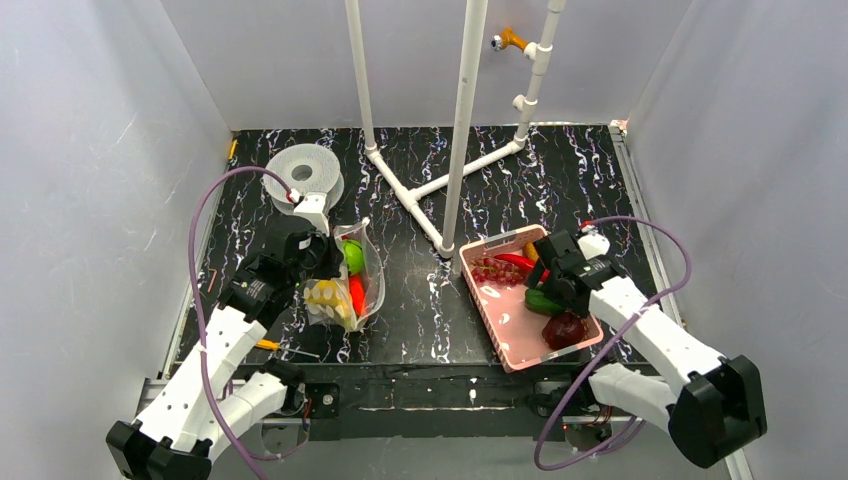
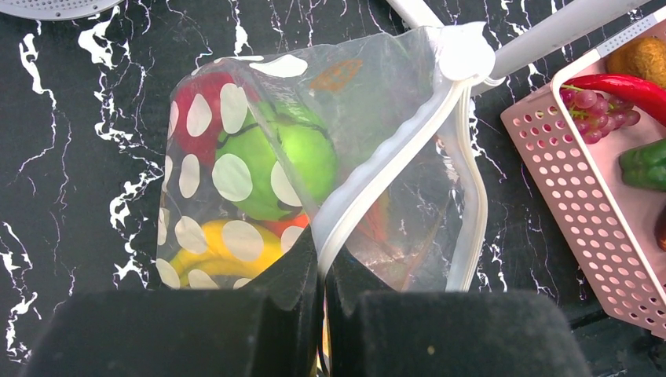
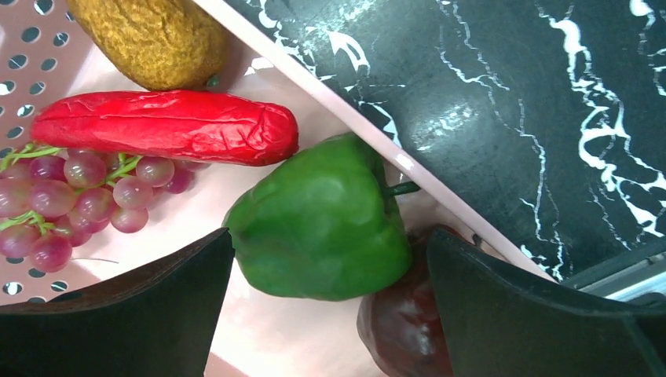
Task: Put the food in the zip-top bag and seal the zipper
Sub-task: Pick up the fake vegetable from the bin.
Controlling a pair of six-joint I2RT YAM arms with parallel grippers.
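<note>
Right wrist view: my right gripper (image 3: 330,236) is wide open over the slippery green pepper (image 3: 314,228) in the pink basket (image 3: 330,110); it may pop out. Near the tabletop's left edge, my left gripper (image 2: 322,275) pinches the zip-top bag (image 2: 377,118) by its zipper (image 2: 393,149).

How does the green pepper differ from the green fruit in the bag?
The green pepper is dark green and lies in the pink basket, between the right gripper's open jaws. The green fruit is lighter, rounder and inside the zip-top bag, whose rim the left gripper pinches. Both are green toy food.
</note>
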